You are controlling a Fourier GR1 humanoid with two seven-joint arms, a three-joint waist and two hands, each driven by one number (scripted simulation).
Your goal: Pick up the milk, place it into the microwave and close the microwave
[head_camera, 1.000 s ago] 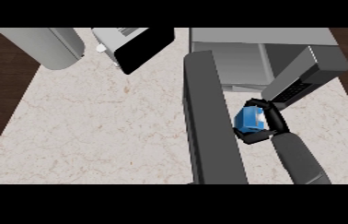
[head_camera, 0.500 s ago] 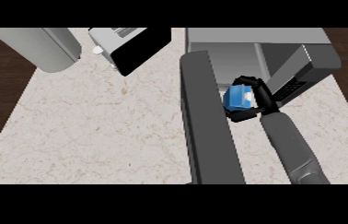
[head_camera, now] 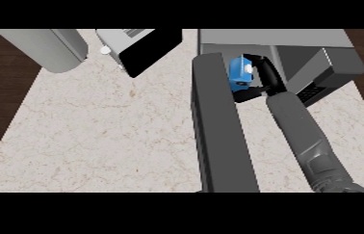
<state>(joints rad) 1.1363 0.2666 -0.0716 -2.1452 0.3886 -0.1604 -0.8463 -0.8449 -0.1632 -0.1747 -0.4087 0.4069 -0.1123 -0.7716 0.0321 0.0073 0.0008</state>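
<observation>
My right hand (head_camera: 265, 79) is curled round a blue milk carton (head_camera: 240, 76) and holds it at the front of the microwave's open cavity (head_camera: 292, 59). The microwave (head_camera: 284, 38) is grey and sits at the upper right of the counter. Its door (head_camera: 217, 127) swings wide open toward me as a long dark grey slab just left of the carton. My grey right forearm (head_camera: 305, 136) runs up from the lower right edge. My left hand does not show.
A toaster (head_camera: 138, 47) with a dark front stands at the top centre. A grey rounded cylinder (head_camera: 46, 50) lies at the top left. The pale marble counter (head_camera: 107, 136) spreads to the left of the door, with a dark floor strip beyond its left edge.
My right hand has carried the milk carton up and left, from beside the door's middle to the mouth of the microwave. The view has shifted slightly.
</observation>
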